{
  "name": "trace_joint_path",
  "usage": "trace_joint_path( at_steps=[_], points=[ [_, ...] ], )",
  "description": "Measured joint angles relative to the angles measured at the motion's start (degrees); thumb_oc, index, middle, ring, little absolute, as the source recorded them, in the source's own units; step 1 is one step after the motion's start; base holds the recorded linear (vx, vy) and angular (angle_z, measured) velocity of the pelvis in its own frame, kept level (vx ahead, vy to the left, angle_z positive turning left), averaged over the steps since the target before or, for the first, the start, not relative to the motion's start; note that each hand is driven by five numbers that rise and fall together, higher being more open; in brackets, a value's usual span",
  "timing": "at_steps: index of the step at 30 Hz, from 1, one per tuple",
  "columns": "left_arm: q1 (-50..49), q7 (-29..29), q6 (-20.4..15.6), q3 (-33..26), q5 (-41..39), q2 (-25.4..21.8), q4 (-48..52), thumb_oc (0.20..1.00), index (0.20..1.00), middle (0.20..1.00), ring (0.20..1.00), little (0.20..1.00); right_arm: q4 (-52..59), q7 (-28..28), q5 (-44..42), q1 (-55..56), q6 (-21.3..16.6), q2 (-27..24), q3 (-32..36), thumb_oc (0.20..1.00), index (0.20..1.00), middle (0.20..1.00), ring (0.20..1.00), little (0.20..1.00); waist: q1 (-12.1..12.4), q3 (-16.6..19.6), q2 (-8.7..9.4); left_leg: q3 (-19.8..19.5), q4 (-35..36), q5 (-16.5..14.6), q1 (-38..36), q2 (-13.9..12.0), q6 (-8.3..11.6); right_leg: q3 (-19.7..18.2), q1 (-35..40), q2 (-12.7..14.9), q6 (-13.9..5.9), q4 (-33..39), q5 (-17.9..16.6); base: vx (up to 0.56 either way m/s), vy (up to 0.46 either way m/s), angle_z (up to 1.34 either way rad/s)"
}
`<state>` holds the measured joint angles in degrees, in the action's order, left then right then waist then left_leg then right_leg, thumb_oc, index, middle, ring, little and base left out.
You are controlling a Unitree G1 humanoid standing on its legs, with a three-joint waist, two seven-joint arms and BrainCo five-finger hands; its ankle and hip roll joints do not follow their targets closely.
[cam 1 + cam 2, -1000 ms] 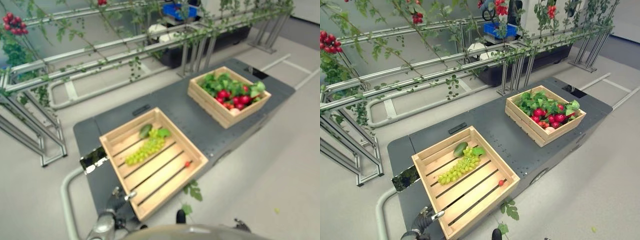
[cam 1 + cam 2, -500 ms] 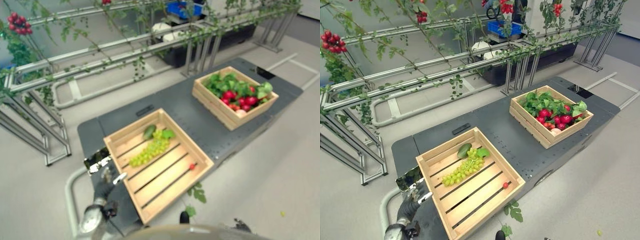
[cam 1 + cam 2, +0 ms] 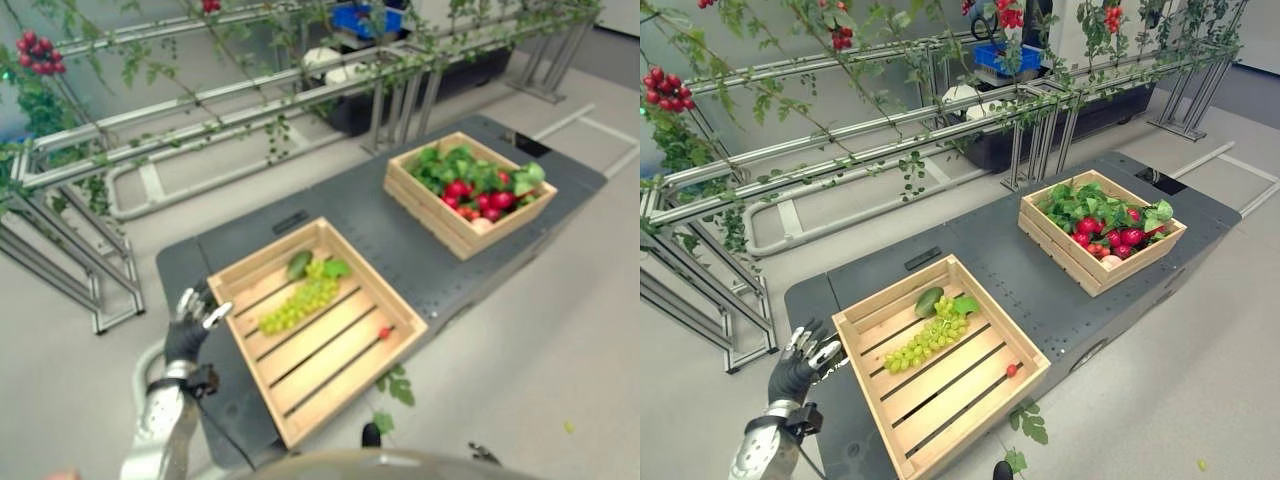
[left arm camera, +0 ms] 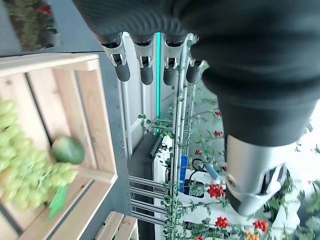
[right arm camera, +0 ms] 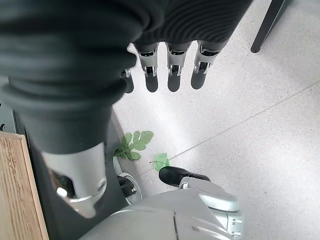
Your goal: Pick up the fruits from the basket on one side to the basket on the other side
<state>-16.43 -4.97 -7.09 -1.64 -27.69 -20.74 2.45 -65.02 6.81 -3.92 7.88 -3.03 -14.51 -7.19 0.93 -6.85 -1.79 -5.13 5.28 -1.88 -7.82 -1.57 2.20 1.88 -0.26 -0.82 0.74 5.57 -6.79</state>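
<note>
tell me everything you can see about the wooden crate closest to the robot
The near crate is pale, unfinished-looking wood, rectangular and open-topped, with a slatted floor showing dark gaps. It sits flat, turned at an angle, on the grey platform. Inside lie a green grape bunch with a leaf, a dark green fruit and a small red fruit. The left robot hand hovers open beside its corner.

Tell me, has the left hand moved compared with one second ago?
Yes. The left hand has risen from beside the near crate's lower corner to beside its left corner, fingers open, holding nothing.
</note>
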Motion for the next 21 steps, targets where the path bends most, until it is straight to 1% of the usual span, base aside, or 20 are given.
trace_joint_path(
  at_steps=[2, 4, 5, 7, 8, 10, 13, 14, 16, 17, 19, 21],
  points=[
    [3.5, -0.51, 0.06, -0.01, 1.4, -2.03, -0.01, 1.0, 1.0, 1.0, 1.0, 1.0, -0.05, -0.01, 0.01, -0.73, 0.05, -0.38, -0.12, 1.0, 1.0, 1.0, 1.0, 1.0, -0.14, -0.44, -0.81, 0.07, 0.0, 0.05, 0.36, 0.17, -0.07, -0.13, -0.38, 0.18, -0.1, 0.01, -0.08, 0.0, 0.0, 0.0],
    [7.56, -0.8, 0.48, 1.51, 3.63, -4.59, -1.65, 1.0, 1.0, 1.0, 1.0, 1.0, -0.47, -0.1, 0.04, -1.18, 0.19, -0.75, -0.24, 1.0, 1.0, 1.0, 1.0, 1.0, -0.06, -0.67, -1.27, 0.18, -0.13, 0.23, 0.54, 0.29, 0.0, -0.29, -0.91, 0.23, -0.22, -0.01, -0.2, 0.0, 0.026, -0.04],
    [10.49, -0.84, 0.55, 1.56, 4.58, -5.64, -2.09, 1.0, 1.0, 1.0, 1.0, 1.0, -0.39, -0.16, 0.04, -2.21, 0.55, -1.23, -0.28, 1.0, 1.0, 1.0, 1.0, 1.0, -0.28, -1.17, -1.86, 0.36, -0.28, 0.39, 0.51, 0.41, 0.09, -0.56, -1.03, 0.26, -0.37, -0.01, -0.34, 0.0, 0.017, -0.06],
    [14.41, -0.93, 0.63, 1.74, 4.62, -5.66, -3.96, 1.0, 1.0, 1.0, 1.0, 1.0, -0.28, -0.34, 0.04, -3.14, 0.76, -2.35, -0.28, 1.0, 1.0, 1.0, 1.0, 1.0, -0.45, -1.37, -2.7, 0.44, -0.28, 0.51, 0.4, 0.55, -0.08, -0.89, -1.0, 0.35, -0.38, 0.01, -0.37, -0.01, 0.017, -0.09],
    [15.46, -0.92, 0.7, 1.77, 4.7, -5.66, -4.39, 1.0, 1.0, 1.0, 1.0, 1.0, -0.27, -0.38, 0.04, -3.47, 0.85, -2.62, -0.29, 1.0, 1.0, 1.0, 1.0, 1.0, -0.54, -1.48, -2.85, 0.41, -0.29, 0.5, 0.35, 0.58, -0.08, -1.17, -1.01, 0.34, -0.38, 0.02, -0.37, -0.02, 0.021, -0.13],
    [18.96, -0.92, 1.08, 3.14, 6.83, -6.58, -6.68, 1.0, 1.0, 1.0, 1.0, 1.0, -0.29, -0.43, 0.05, -4.14, 1.05, -3.3, -0.47, 1.0, 1.0, 1.0, 1.0, 1.0, -1.61, -1.92, -3.23, 0.37, -0.28, 0.5, 0.43, 0.7, -0.08, -1.3, -1.18, 0.45, -0.42, 0.02, -0.4, -0.03, 0.015, -0.05],
    [22.24, -0.98, 1.95, 5.26, 8.99, -8.02, -10.36, 1.0, 1.0, 1.0, 1.0, 1.0, -0.3, -0.48, 0.05, -5.3, 1.17, -3.69, -0.44, 1.0, 1.0, 1.0, 1.0, 1.0, -1.9, -2.33, -3.59, 0.44, -0.27, 0.5, 0.53, 0.78, -0.09, -1.51, -1.44, 0.51, -0.55, 0.02, -0.46, -0.02, 0.006, -0.04],
    [23.85, -1.09, 2.57, 6.15, 9.79, -8.43, -11.36, 1.0, 1.0, 1.0, 1.0, 1.0, -0.31, -0.48, 0.04, -5.28, 1.17, -3.76, -0.46, 1.0, 1.0, 1.0, 1.0, 1.0, -2.58, -2.45, -3.6, 0.45, -0.27, 0.5, 0.64, 0.8, -0.09, -1.65, -1.63, 0.48, -0.54, 0.02, -0.47, 0.0, 0.0, 0.0],
    [26.99, -1.15, 3.12, 8.72, 11.8, -10.74, -14.33, 1.0, 1.0, 1.0, 1.0, 1.0, -0.76, -0.5, 0.04, -6.35, 1.36, -4.04, -0.45, 1.0, 1.0, 1.0, 1.0, 1.0, -2.78, -3.11, -3.85, 0.4, -0.26, 0.6, 1.2, 0.83, -0.18, -1.41, -1.99, 0.63, -0.72, 0.02, -0.59, -0.03, 0.013, 0.03],
    [27.72, -1.07, 3.35, 9.25, 12.92, -11.06, -15.36, 1.0, 1.0, 1.0, 1.0, 1.0, -0.73, -0.51, 0.02, -6.6, 1.35, -4.21, -0.48, 1.0, 1.0, 1.0, 1.0, 1.0, -3.38, -3.26, -4.06, 0.49, -0.26, 0.63, 1.26, 0.9, -0.21, -1.58, -2.15, 0.65, -0.79, 0.02, -0.65, -0.05, 0.015, -0.02],
    [32.25, -0.78, 4.52, 13.42, 15.43, -12.62, -19.1, 1.0, 1.0, 1.0, 1.0, 1.0, -1.7, -0.65, 0.02, -6.93, 1.42, -4.62, -0.45, 1.0, 1.0, 1.0, 1.0, 1.0, -3.22, -3.77, -4.53, 0.52, -0.27, 0.69, 1.55, 1.02, -0.31, -1.63, -2.5, 0.74, -0.91, 0.02, -0.75, -0.06, 0.009, -0.04],
    [36.07, -0.6, 4.92, 15.26, 17.89, -13.19, -21.65, 1.0, 1.0, 1.0, 1.0, 1.0, -1.83, -0.8, 0.01, -7.49, 1.83, -4.75, -0.49, 1.0, 1.0, 1.0, 1.0, 1.0, -3.24, -4.95, -4.87, 0.57, -0.27, 0.76, 1.62, 1.13, -0.38, -1.7, -2.62, 0.84, -0.99, 0.02, -0.84, -0.07, 0.009, -0.03]
  ],
)
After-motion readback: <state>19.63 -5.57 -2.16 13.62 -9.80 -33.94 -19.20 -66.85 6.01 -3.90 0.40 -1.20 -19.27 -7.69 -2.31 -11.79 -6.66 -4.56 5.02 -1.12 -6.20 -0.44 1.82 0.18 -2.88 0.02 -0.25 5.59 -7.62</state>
